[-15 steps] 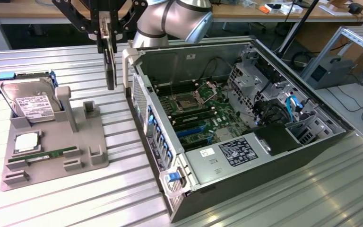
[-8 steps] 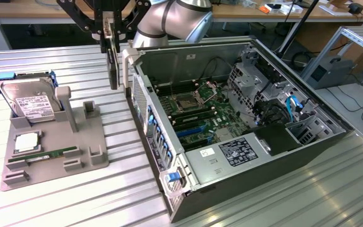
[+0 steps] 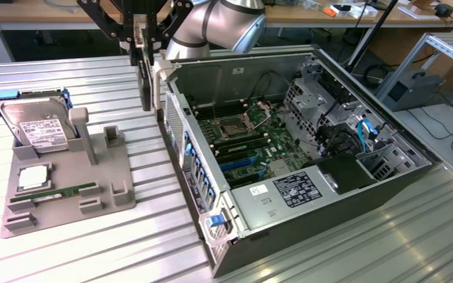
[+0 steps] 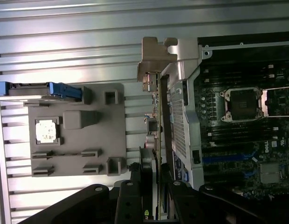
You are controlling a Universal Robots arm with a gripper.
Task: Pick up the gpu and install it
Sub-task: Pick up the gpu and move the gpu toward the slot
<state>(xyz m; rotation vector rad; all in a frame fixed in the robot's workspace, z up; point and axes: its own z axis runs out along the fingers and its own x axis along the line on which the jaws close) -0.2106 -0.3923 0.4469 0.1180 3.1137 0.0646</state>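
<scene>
Currently we see the gripper (image 3: 142, 47) clamped on the gpu (image 3: 144, 88), which hangs on edge below the fingers, above the ribbed table (image 3: 92, 247) and just outside the open computer case (image 3: 305, 177). Its bracket (image 4: 158, 60) seems close to the case wall.

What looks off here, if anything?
Nothing stands out. The gpu hangs upright in the gripper, just outside the computer case wall and not yet seated. No damage or spill is visible.
</scene>
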